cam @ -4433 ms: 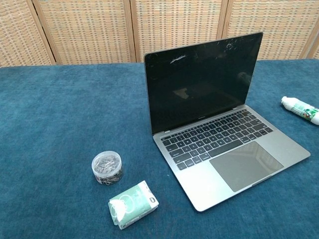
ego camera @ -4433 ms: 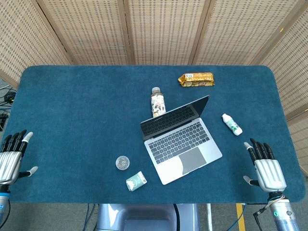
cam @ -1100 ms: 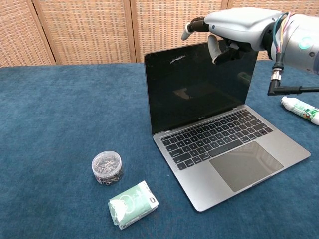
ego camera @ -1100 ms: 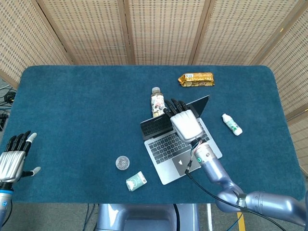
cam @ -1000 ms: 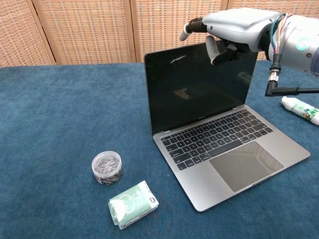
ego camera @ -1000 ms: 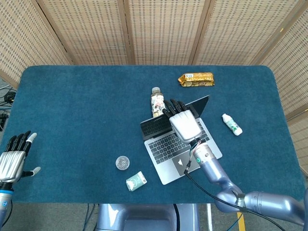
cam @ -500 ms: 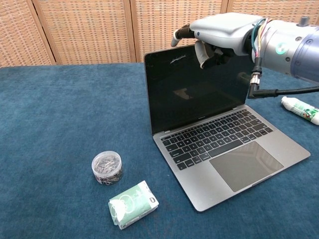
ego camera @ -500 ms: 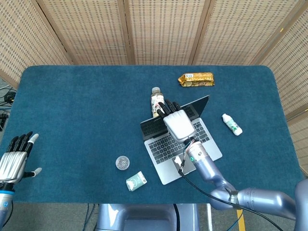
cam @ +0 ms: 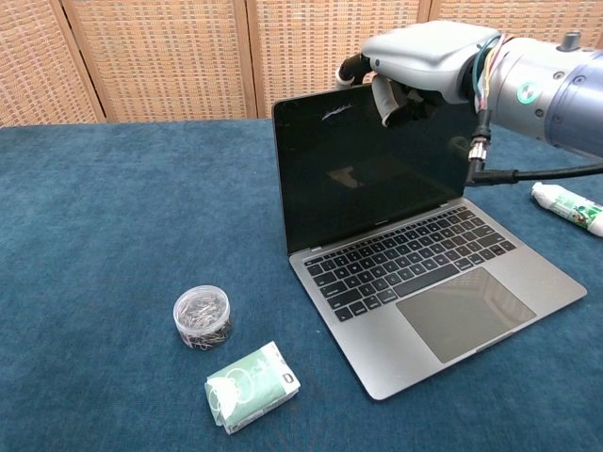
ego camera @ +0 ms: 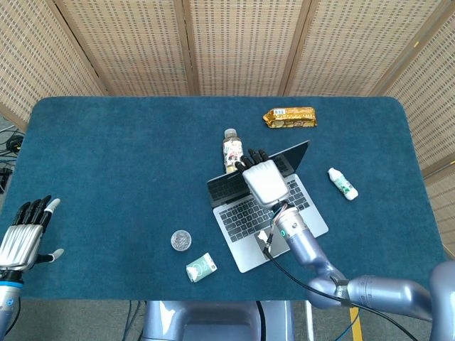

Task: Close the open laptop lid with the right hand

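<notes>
The grey laptop stands open in the middle of the table, its dark screen upright and facing me. My right hand hovers palm down over the lid's top edge. In the chest view this right hand has its fingers reaching past the top edge behind the lid, and its thumb hangs in front of the screen. It holds nothing, and I cannot tell whether it touches the lid. My left hand lies with fingers spread at the table's near left edge.
A drink bottle stands just behind the lid. A gold snack pack lies further back. A small white bottle lies right of the laptop. A clear jar of clips and a green tissue pack sit left of the keyboard.
My right hand rose from the table's near right edge to the lid's top, then slid left along it and edged back slightly. The lid's angle is unchanged.
</notes>
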